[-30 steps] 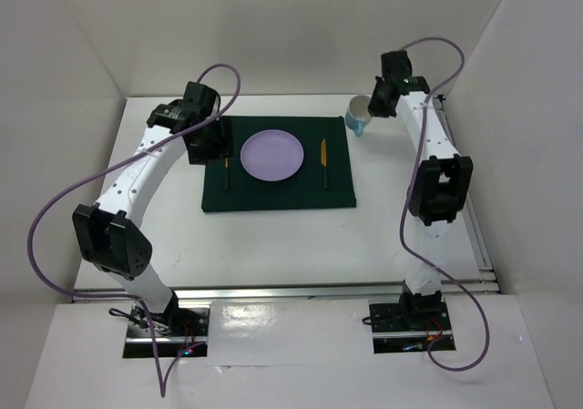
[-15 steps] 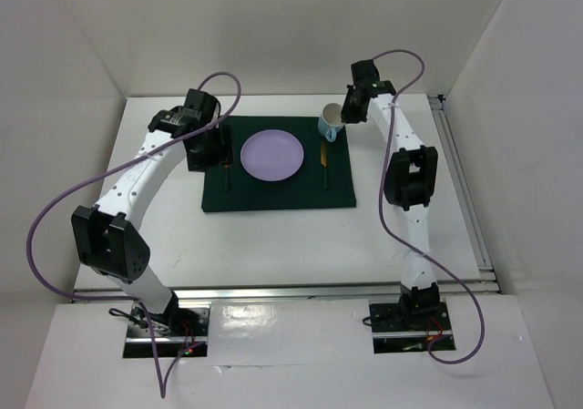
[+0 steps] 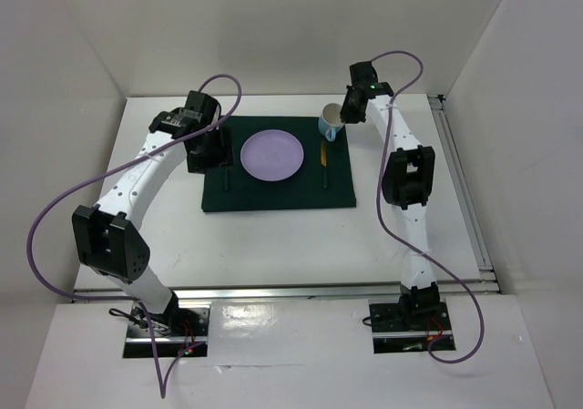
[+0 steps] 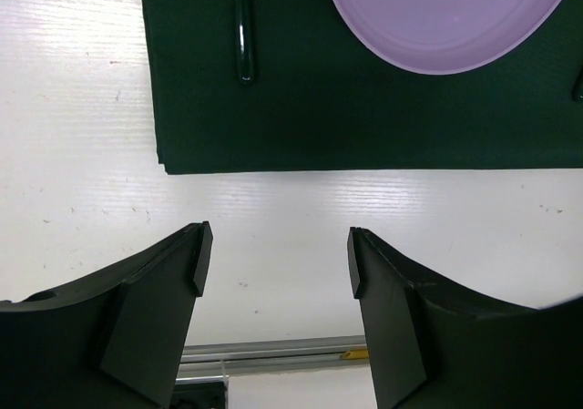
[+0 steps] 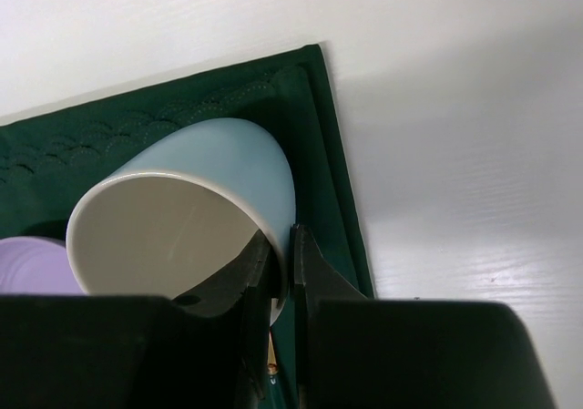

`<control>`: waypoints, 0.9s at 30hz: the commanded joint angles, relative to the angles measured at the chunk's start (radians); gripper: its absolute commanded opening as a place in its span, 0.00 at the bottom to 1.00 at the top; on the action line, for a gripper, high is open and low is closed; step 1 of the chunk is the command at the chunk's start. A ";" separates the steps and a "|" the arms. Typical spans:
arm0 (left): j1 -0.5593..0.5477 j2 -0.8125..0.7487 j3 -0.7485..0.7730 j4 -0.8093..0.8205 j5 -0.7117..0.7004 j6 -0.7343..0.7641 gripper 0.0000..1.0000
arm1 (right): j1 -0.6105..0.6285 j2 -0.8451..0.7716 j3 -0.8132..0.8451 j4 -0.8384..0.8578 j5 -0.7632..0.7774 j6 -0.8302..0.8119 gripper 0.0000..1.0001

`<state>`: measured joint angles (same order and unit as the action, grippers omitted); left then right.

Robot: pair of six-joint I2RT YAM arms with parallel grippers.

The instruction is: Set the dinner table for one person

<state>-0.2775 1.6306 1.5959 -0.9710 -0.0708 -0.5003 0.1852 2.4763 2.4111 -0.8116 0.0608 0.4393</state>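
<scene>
The fingers (image 5: 314,286) of the right gripper (image 5: 281,259) are clamped on the wall of the light blue mug (image 5: 219,168), one inside the rim and one outside, so the mug hangs from that pinch. In the wrist view its axis is tilted, with the cream mouth turned towards the camera and the base pointing away towards the cloth. Under it is the far right corner of the dark green placemat (image 3: 273,195), which lies on the white dinner table (image 3: 273,245). I cannot tell whether the base touches the cloth yet.

The coming move looks like a short drop that brings the mug upright, and the right arm alone is placed for it. The left gripper (image 4: 278,245) hovers spread wide and empty over bare table just off the mat's front edge, near the dark utensil (image 4: 242,35).

The cloth is flat and probably soft, with a stitched hem close to the corner. An off-level base could catch on that hem or rock. Room is tight inward: the orange-ended utensil (image 3: 322,154) lies just beside the mug, and the lilac plate (image 3: 271,154) is beyond it. Outward there is only open white tabletop
</scene>
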 commanded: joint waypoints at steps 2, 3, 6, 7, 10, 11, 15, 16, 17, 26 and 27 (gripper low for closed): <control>0.000 -0.037 -0.002 0.009 -0.017 0.012 0.78 | 0.016 0.019 0.063 0.101 0.019 0.019 0.00; 0.000 -0.037 -0.002 0.009 -0.017 0.012 0.78 | 0.016 0.019 0.074 0.110 0.005 0.019 0.04; 0.000 -0.037 -0.002 0.000 -0.037 0.012 0.78 | 0.036 0.029 0.074 0.136 -0.007 0.019 0.32; 0.000 -0.037 -0.002 0.000 -0.046 0.012 0.78 | 0.036 0.029 0.074 0.146 -0.007 0.019 0.41; 0.000 -0.028 0.007 -0.012 -0.055 0.012 0.78 | 0.054 0.019 0.074 0.179 0.002 0.019 0.66; 0.000 -0.028 0.007 -0.021 -0.055 0.012 0.78 | 0.054 0.009 0.074 0.180 0.002 0.030 0.69; 0.000 -0.028 0.007 -0.012 -0.055 0.003 0.78 | 0.054 -0.031 0.083 0.204 -0.007 0.030 0.82; 0.000 -0.028 0.007 -0.012 -0.055 0.003 0.78 | 0.054 -0.045 0.083 0.204 -0.007 0.039 0.90; 0.000 -0.028 0.007 -0.012 -0.064 -0.006 0.78 | 0.054 -0.063 0.083 0.204 0.005 0.039 0.95; 0.000 -0.028 0.093 -0.014 -0.093 -0.006 0.79 | -0.061 -0.497 -0.202 0.177 0.072 0.026 1.00; 0.000 -0.037 0.104 -0.014 -0.093 -0.006 0.79 | -0.076 -0.528 -0.225 0.146 0.091 0.026 1.00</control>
<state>-0.2775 1.6306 1.6482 -0.9932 -0.1440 -0.5018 0.1776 2.1464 2.2250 -0.6636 0.0826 0.4744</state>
